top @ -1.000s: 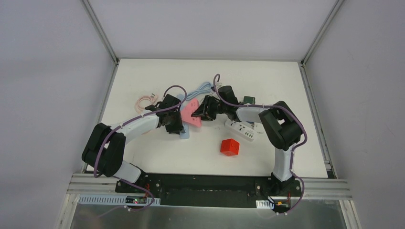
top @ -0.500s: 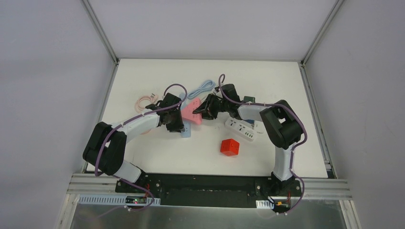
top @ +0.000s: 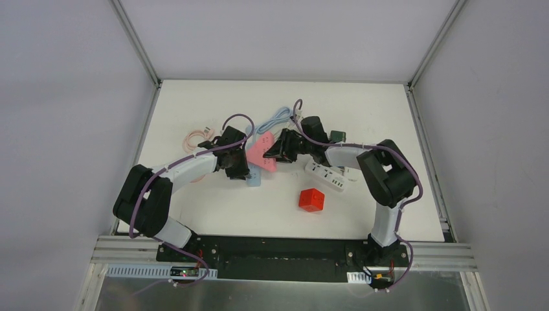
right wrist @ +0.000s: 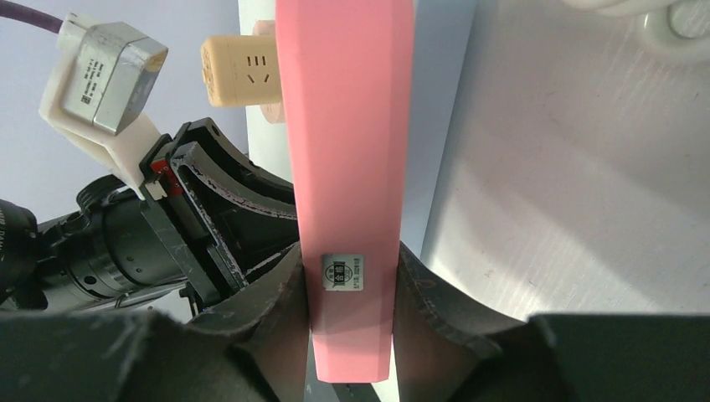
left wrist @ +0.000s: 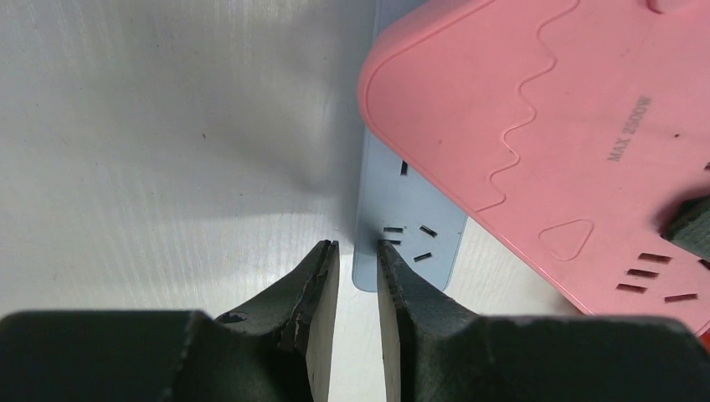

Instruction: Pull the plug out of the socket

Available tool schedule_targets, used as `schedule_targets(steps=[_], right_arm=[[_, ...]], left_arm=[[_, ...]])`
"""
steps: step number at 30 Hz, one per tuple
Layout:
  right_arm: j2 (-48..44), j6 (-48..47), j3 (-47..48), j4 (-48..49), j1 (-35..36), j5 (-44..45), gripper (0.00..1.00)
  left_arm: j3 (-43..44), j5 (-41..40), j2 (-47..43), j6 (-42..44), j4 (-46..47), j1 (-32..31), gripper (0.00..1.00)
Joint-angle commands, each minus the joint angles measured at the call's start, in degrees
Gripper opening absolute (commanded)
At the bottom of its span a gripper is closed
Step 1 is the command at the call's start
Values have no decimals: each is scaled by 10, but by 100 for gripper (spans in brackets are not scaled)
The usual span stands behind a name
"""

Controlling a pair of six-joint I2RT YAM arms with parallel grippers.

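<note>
While the right gripper (right wrist: 350, 255) clamps the pink power strip (right wrist: 343, 126) by its broad faces, that strip overlaps the blue power strip (left wrist: 410, 243) at the middle of the table (top: 259, 214) | left gripper (left wrist: 357, 247): fingers almost together with only a thin slit between them, tips at the blue strip's end | join between the strips: hidden

We see our left arm (top: 188, 170) and right arm (top: 379, 173) built of white links and bulky black joints, a purple cable (top: 236, 118) looping along each. Our jaws are matte black, their edges scuffed.
</note>
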Motion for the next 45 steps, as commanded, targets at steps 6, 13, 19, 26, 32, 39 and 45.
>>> schedule_targets(steps=[6,13,19,26,32,39,45], right_arm=[[5,153,39,11,-11,-31,0],[9,146,68,-66,-8,-27,0],[9,83,36,-65,-3,3,0],[32,86,25,-46,8,-9,0],[44,103,31,-14,8,-50,0],[68,120,42,19,7,-119,0],[75,114,21,125,5,-173,0]], left_arm=[[-22,-30,27,7,-42,-6,24],[-13,1,0,16,-23,-6,27],[-13,34,-61,21,29,-6,45],[-31,58,-92,23,85,-6,59],[-37,43,-57,29,80,-7,67],[-36,-14,-32,48,51,-14,68],[-34,-3,-1,45,43,-15,46]])
